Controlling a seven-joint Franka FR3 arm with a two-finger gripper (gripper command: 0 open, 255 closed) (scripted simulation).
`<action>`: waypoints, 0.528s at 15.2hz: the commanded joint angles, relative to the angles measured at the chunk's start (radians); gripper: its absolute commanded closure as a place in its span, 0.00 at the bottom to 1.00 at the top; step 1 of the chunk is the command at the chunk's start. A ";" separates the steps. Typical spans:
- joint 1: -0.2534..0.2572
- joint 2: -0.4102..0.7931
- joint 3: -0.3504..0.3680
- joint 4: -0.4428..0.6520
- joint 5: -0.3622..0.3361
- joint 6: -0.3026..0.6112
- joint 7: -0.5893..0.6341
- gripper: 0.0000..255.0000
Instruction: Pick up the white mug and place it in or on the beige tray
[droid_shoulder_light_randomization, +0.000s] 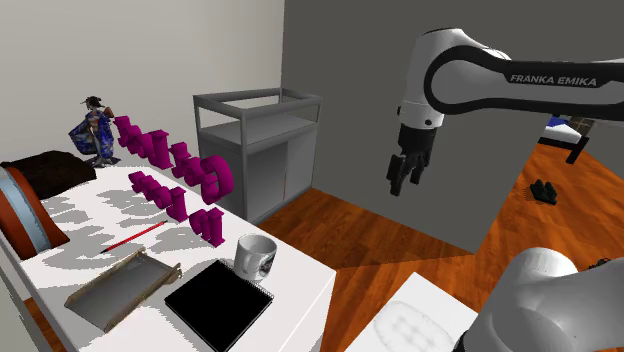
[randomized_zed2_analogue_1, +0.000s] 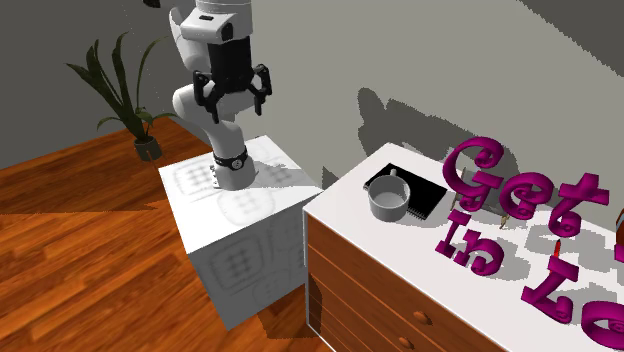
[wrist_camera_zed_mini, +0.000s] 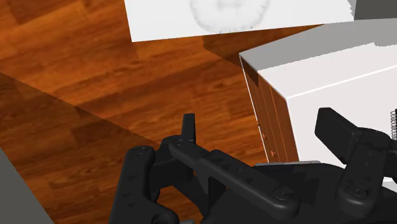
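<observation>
Hovering above the wood floor (droid_shoulder_light_randomization: 385, 250), well apart from the counter (droid_shoulder_light_randomization: 300, 285), the tool (droid_shoulder_light_randomization: 405, 172) is open and empty. The white mug (droid_shoulder_light_randomization: 255, 256) stands upright on the counter, untouched, at three o'clock from the beige tray (droid_shoulder_light_randomization: 120, 285). Judged: approach, grasp and placement all remain.

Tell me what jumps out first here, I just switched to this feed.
The big magenta letters standing across the white counter grab the eye first. The gripper hangs with fingers open above the wood floor, apart from the counter. The white mug stands beside a black notebook, with the beige tray next to the notebook.
</observation>
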 joint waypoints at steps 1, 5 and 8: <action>0.000 0.000 0.000 0.000 0.000 0.000 0.000 0.00; 0.021 0.069 0.021 -0.044 0.073 0.119 0.063 0.00; 0.039 0.133 0.037 -0.065 0.128 0.212 0.104 0.00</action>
